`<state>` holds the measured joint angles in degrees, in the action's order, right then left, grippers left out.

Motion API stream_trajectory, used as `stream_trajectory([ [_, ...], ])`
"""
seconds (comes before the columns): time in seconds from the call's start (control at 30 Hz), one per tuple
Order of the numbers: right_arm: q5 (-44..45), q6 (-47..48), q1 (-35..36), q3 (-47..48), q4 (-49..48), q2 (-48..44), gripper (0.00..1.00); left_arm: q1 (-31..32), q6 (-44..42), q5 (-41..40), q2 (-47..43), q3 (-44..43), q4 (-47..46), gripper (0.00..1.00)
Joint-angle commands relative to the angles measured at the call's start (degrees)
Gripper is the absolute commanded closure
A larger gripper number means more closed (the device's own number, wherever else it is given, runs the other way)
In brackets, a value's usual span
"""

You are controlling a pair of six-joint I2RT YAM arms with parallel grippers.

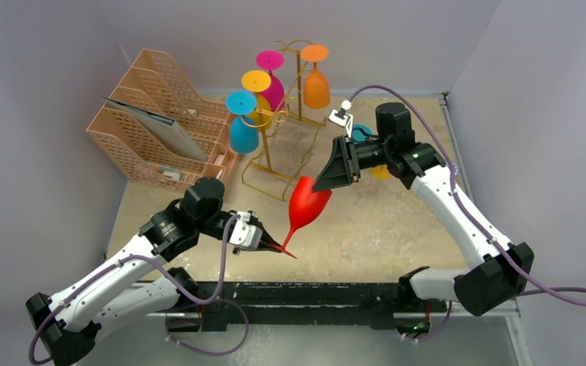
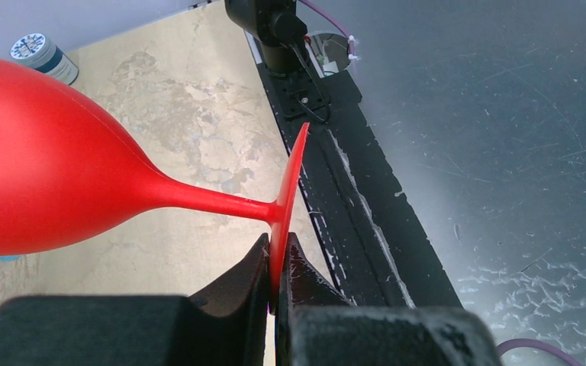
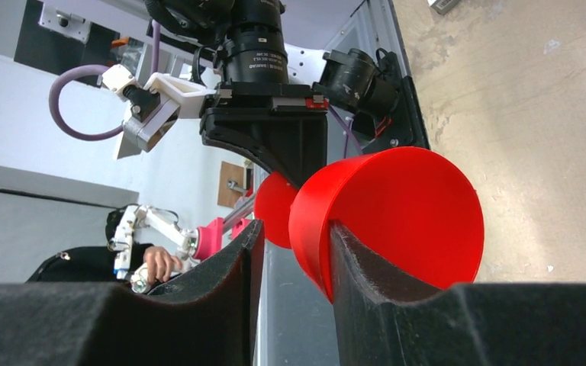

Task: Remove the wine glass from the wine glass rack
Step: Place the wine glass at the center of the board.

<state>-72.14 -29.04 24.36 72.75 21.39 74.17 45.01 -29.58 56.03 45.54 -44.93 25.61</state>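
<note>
Wine glass (image 1: 305, 204): foot in left tool (image 2: 277, 255), rim straddled by right tool (image 3: 294, 236).

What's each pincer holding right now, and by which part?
Left pincer grips the red wine glass by the edge of its foot. Right pincer straddles the bowl's rim, not yet clamped.

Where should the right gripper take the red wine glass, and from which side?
Probably the bowl's rim, from the far mouth end. The red wine glass hangs tilted, its foot pinched by the left gripper, so its thin open mouth points toward the right gripper.
</note>
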Motion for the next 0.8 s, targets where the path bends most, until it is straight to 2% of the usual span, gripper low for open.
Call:
stream_trajectory([
  [0.0,-3.53,1.17,0.33,0.71,1.29,-1.9,0.61,-0.18,0.01,1.7,-0.14,-3.11,-3.9,1.0],
  [0.4,-3.36,0.99,0.34,0.55,0.48,-2.43,0.77,-0.19,0.42,2.68,0.92,-3.85,-3.62,1.0],
  [0.7,-3.3,0.61,0.34,0.29,-0.68,-3.12,0.99,-0.19,0.37,1.7,1.24,-3.85,-3.37,1.0],
  [0.77,-3.23,0.59,0.34,0.22,-0.81,-3.2,1.0,-0.15,0.84,0.75,1.1,-3.92,-3.64,1.0],
])
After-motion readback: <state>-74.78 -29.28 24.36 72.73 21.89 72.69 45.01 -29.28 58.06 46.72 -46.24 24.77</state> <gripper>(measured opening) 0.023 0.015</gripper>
